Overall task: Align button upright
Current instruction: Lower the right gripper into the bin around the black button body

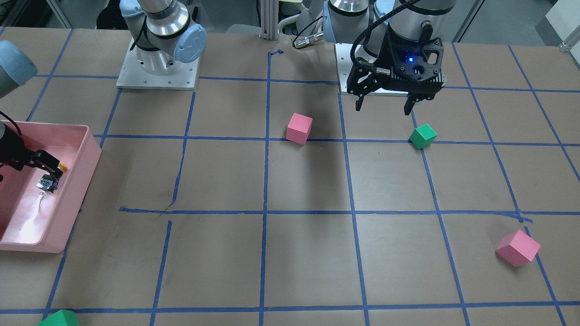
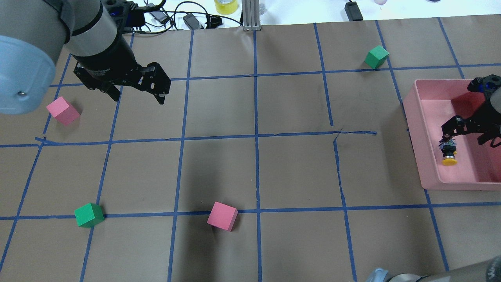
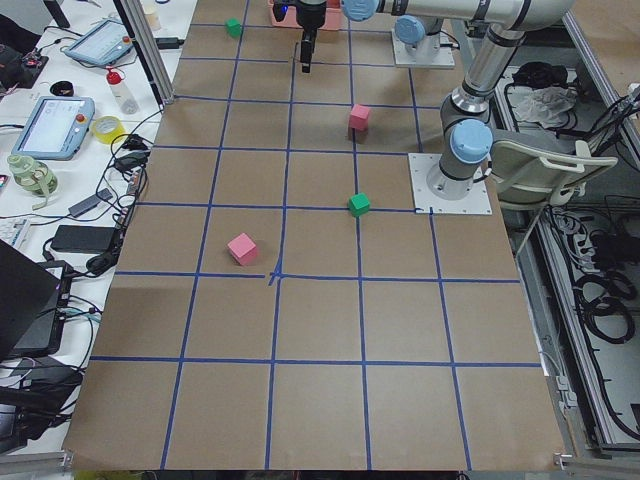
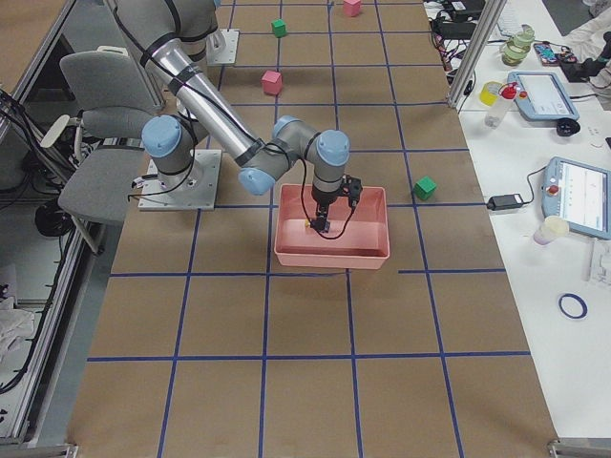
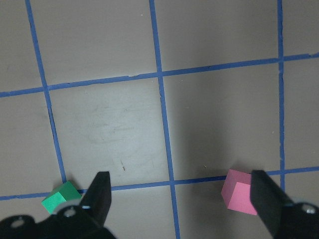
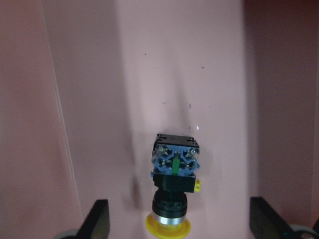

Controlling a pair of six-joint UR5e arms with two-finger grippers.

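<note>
The button (image 6: pixel 174 174) lies on its side on the floor of the pink tray (image 2: pixel 415 129). Its yellow cap (image 2: pixel 449 160) points toward the robot's side, and its contact-block base faces the other way. My right gripper (image 2: pixel 471 135) is down inside the tray and open. Its fingers (image 6: pixel 98 215) stand wide on either side of the button, apart from it. The button also shows in the front-facing view (image 1: pixel 49 182). My left gripper (image 2: pixel 137 96) is open and empty, hovering above the table over the far right part in the front-facing view (image 1: pixel 385 107).
Two pink cubes (image 2: pixel 222 216) (image 2: pixel 62 111) and two green cubes (image 2: pixel 89 214) (image 2: pixel 376 56) lie scattered on the brown paper with its blue tape grid. The tray's walls (image 1: pixel 86 181) surround the right gripper. Cables and a tape roll (image 2: pixel 225 6) lie beyond the far edge.
</note>
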